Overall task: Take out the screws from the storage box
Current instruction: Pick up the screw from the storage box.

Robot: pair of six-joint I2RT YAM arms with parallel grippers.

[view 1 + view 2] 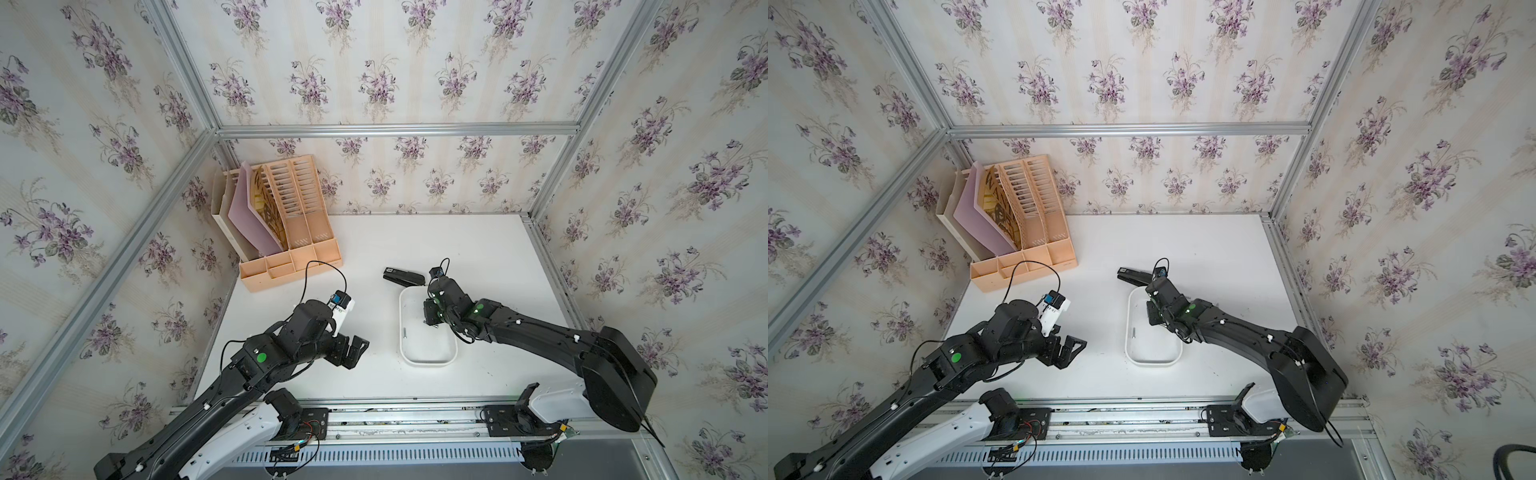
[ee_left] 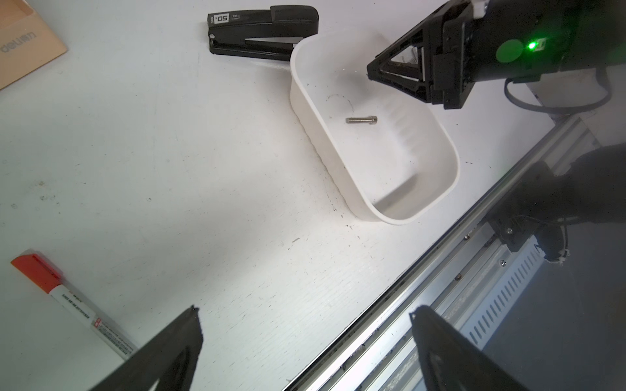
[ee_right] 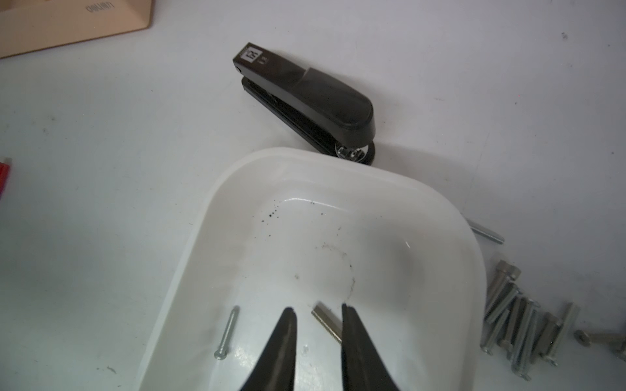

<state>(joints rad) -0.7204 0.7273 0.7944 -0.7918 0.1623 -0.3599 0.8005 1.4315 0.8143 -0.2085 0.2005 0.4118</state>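
Scuffed white table [image 1: 457,249], floral-papered walls [image 1: 374,62], left tool [image 2: 305,309] apart, right tool [image 3: 317,308] apart (over storage box [image 3: 338,169])

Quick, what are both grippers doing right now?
Left gripper: open, holding nothing.
Right gripper: partly open, gripping nothing; a screw lies loose in the storage box by its fingertips.

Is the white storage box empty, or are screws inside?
Not empty. The shallow white plastic box holds a long silvery screw and a short silvery screw, the former at the tips of the right end effector.
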